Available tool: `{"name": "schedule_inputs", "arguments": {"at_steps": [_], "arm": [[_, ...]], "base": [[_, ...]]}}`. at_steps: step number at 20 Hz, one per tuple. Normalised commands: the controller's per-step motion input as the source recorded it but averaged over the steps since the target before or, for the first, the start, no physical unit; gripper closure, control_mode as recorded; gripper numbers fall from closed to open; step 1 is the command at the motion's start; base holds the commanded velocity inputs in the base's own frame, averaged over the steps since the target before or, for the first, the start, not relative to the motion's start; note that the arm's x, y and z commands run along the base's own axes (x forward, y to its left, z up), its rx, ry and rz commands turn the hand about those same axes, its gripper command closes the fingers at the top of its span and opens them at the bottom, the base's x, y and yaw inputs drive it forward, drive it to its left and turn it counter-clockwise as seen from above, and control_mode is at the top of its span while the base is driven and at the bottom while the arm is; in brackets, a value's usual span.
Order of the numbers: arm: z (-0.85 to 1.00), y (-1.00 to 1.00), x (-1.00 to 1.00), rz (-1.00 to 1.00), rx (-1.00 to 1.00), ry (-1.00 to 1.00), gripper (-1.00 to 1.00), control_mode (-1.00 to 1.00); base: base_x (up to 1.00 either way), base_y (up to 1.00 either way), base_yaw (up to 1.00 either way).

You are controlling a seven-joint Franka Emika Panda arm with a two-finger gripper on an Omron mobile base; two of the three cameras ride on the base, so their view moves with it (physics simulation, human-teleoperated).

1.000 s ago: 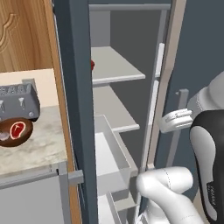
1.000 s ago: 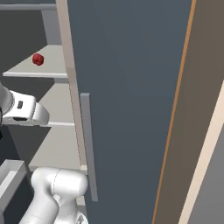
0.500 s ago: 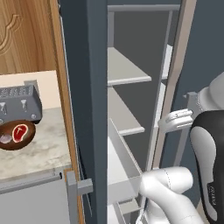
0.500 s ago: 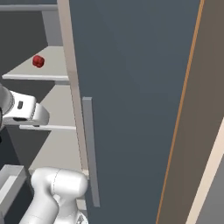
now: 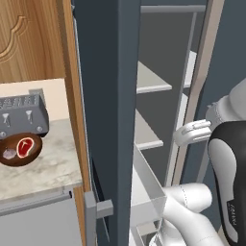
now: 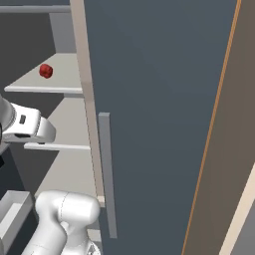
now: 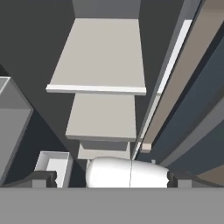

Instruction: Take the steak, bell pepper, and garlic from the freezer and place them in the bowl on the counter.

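Observation:
The dark brown bowl [image 5: 19, 153] stands on the beige counter [image 5: 45, 170] and holds the steak [image 5: 25, 146] and the pale garlic [image 5: 9, 153]. On an upper white shelf [image 6: 60, 82] of the open freezer [image 6: 159, 99] lies the red bell pepper [image 6: 46, 70]. My white hand [image 5: 192, 132] hangs in front of the freezer's shelves, below the bell pepper's shelf [image 6: 25, 127]. In the hand view my gripper [image 7: 111, 178] is open, with its dark fingertips [image 7: 43, 177] far apart and nothing between them.
A grey toaster [image 5: 21, 115] stands just behind the bowl. The freezer's dark door edge [image 5: 120, 96] with its handle [image 5: 93, 211] rises between the counter and the shelves. A clear drawer [image 5: 149, 192] juts out low down. A wooden cupboard side [image 5: 72, 96] borders the counter.
The whole picture has shifted in both base views, so the base has moved. The door edge now covers the bell pepper in the left base view. The jaws stay open.

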Motion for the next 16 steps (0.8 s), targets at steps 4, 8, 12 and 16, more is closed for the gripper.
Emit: {"name": "schedule_inputs", "arguments": {"at_steps": [4,8,12,16], "arm": [[0.0,0.0,0.0,0.0,0.0,0.0,-1.0,1.0],[0.0,0.0,0.0,0.0,0.0,0.0,-1.0,1.0],[0.0,0.0,0.0,0.0,0.0,0.0,-1.0,1.0],[0.0,0.0,0.0,0.0,0.0,0.0,-1.0,1.0]], "base": [[0.36,0.29,0.0],[0.29,0.45,0.0],[0.03,0.11,0.0],[0.0,0.0,0.0]]}}
